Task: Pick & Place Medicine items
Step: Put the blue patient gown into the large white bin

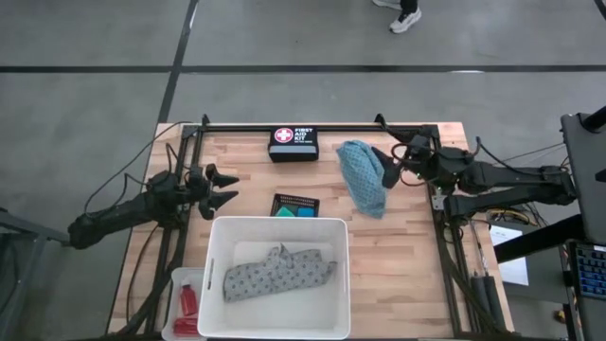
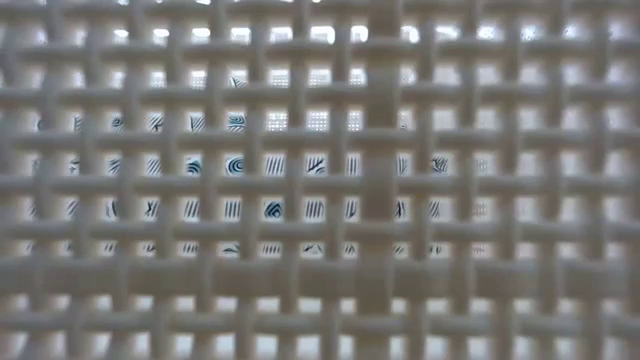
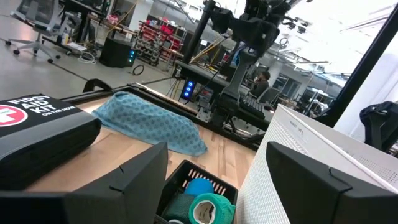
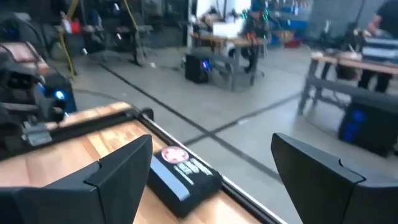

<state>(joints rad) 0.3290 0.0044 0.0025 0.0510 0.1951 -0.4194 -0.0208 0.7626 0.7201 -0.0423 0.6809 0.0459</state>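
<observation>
1. Grippers: left gripper (image 1: 230, 186) open and empty, left of the black tray (image 1: 295, 206); right gripper (image 1: 386, 167) open and empty beside the teal cloth (image 1: 365, 176).
2. Grey patterned cloth (image 1: 277, 273) lies inside the white tub (image 1: 213, 248).
3. Red bottles (image 1: 187, 312) sit in a small bin beside the tub.

High view: straight down over the whole tabletop (image 1: 398, 275). Low view: pressed against a white lattice wall (image 2: 320, 200), little visible beyond. Left wrist view looks across the tabletop past its own fingers (image 3: 124, 186); right wrist view faces the far edge. Both wrist views share the first aid kit (image 3: 37, 134).
</observation>
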